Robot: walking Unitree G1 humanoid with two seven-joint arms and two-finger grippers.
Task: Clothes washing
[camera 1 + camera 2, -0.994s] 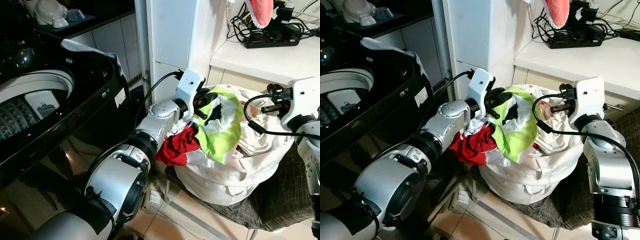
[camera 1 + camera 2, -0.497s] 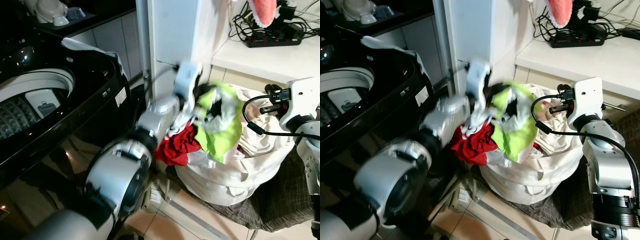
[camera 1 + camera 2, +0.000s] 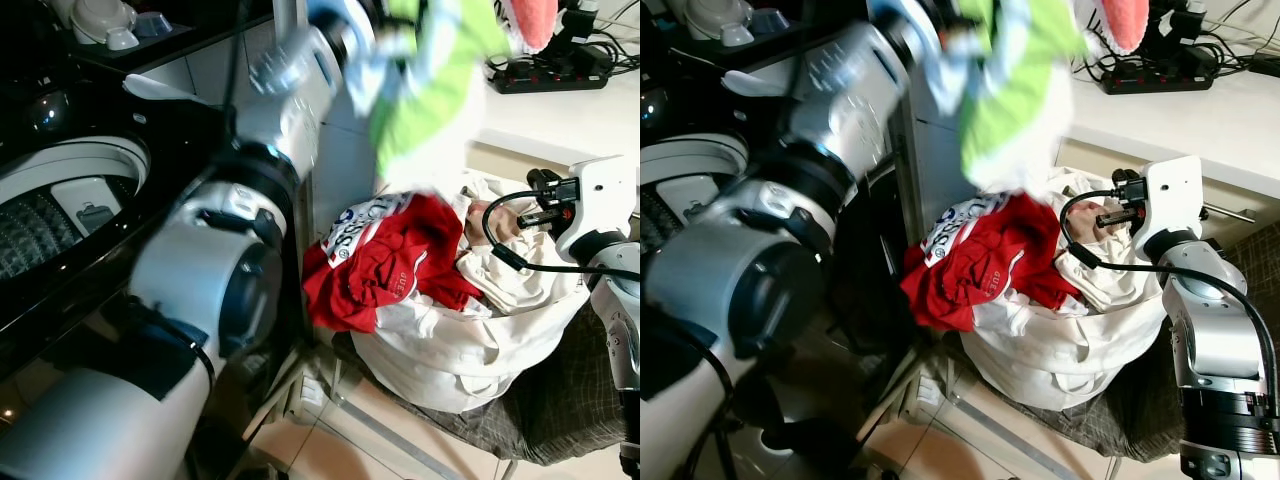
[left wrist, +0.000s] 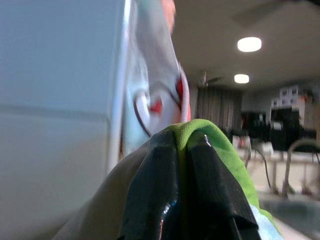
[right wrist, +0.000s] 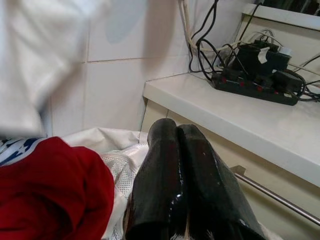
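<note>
The left gripper (image 4: 182, 145) is now lifting high above the laundry bag (image 3: 470, 350), where a second ago it was down at the bag's rim. Its fingers are pinching tight on the green garment (image 3: 430, 80), which is hanging blurred below it. A red shirt (image 3: 385, 270) is lying uncovered beneath. The right gripper (image 5: 177, 135) is hovering pressed together and empty over the bag.

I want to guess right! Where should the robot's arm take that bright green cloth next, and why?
Probably swing it left to the black washing machine's open drum: the left gripper holds the bright green cloth pinched high above the white laundry bag.
</note>
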